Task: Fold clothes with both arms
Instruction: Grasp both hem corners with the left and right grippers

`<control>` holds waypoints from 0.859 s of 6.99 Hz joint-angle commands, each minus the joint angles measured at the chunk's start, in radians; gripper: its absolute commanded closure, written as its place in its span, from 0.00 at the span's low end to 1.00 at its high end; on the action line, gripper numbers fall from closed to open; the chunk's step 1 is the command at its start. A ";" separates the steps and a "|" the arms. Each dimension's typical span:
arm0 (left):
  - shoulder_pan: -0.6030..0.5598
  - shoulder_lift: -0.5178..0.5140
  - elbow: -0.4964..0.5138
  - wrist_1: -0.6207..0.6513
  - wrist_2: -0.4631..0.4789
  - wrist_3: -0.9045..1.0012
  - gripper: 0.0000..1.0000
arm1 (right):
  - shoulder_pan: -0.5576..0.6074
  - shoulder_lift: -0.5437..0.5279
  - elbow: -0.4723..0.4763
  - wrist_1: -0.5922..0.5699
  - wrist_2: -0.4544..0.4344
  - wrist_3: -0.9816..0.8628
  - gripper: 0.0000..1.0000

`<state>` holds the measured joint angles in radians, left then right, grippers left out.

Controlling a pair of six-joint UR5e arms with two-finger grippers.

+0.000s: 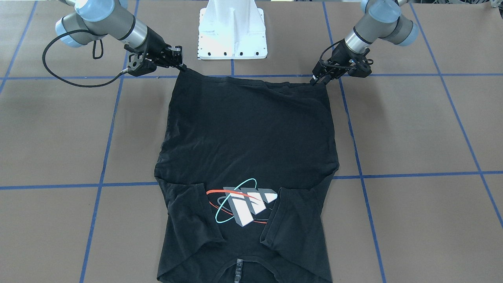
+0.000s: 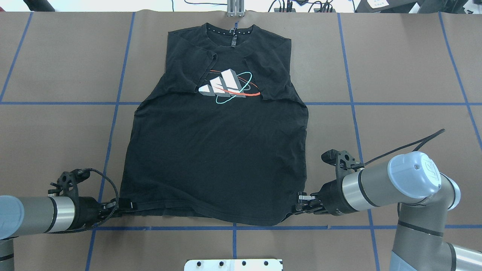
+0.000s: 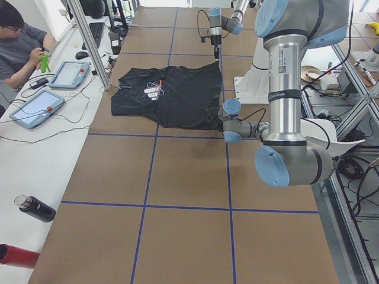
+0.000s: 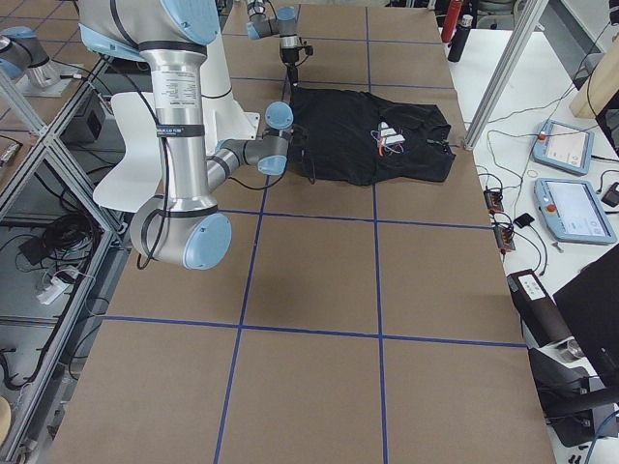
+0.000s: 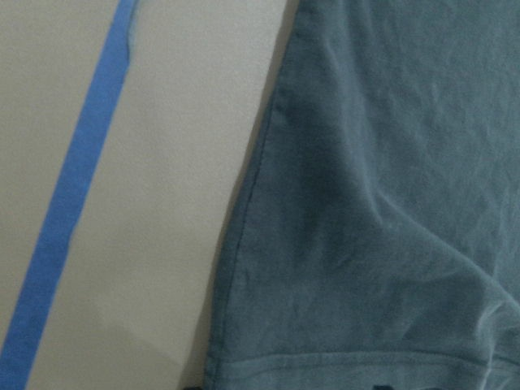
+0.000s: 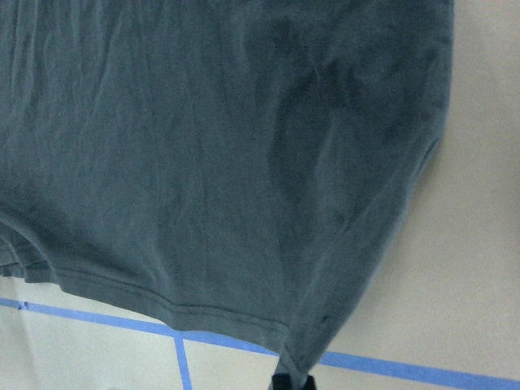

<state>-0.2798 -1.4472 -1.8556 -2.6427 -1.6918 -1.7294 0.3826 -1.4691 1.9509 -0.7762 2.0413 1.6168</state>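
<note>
Could lose a corner on the lift, if only a thin bit of hem [image 2: 203, 215] is caught on each side, leaving the T-shirt [image 2: 218, 150] hanging from one arm and the fold skewed. Could end in a crooked crease if raised unevenly or carried forward at unequal speed. Might sag through the middle, given the slack along the hem, and bunch up instead of laying over cleanly. Might also flip the tucked sleeves [image 2: 190, 69] open if dragged across the surface [image 2: 395, 75] rather than lifted clear. Not yet pinched at its left hem corner by the left fingers [image 2: 128, 205], still open but closing, and pinched at its right hem corner by the right fingers [image 2: 300, 201], pressed together on the cloth, both low and close to the surface. Lies flat in the middle of the brown surface, print [image 2: 228, 87] up, collar [image 2: 229, 30] away from the robot, hem nearest the base. Black, short-sleeved, with both sleeves folded inward over the chest and partly hiding white-grey blocks ringed by red and teal ellipses. Lightly creased across the body, bowed a little toward the robot along the hem's right half, slightly rolled along its left half.
</note>
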 commanded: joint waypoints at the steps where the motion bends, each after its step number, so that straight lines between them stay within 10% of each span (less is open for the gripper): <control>1: -0.001 0.001 -0.004 0.021 0.001 0.005 1.00 | 0.001 0.000 0.000 0.000 0.003 0.000 1.00; 6: -0.007 0.042 -0.086 0.023 -0.042 0.001 1.00 | 0.010 -0.005 0.008 0.000 0.023 0.005 1.00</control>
<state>-0.2858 -1.4292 -1.9123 -2.6203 -1.7231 -1.7286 0.3894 -1.4700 1.9538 -0.7762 2.0610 1.6177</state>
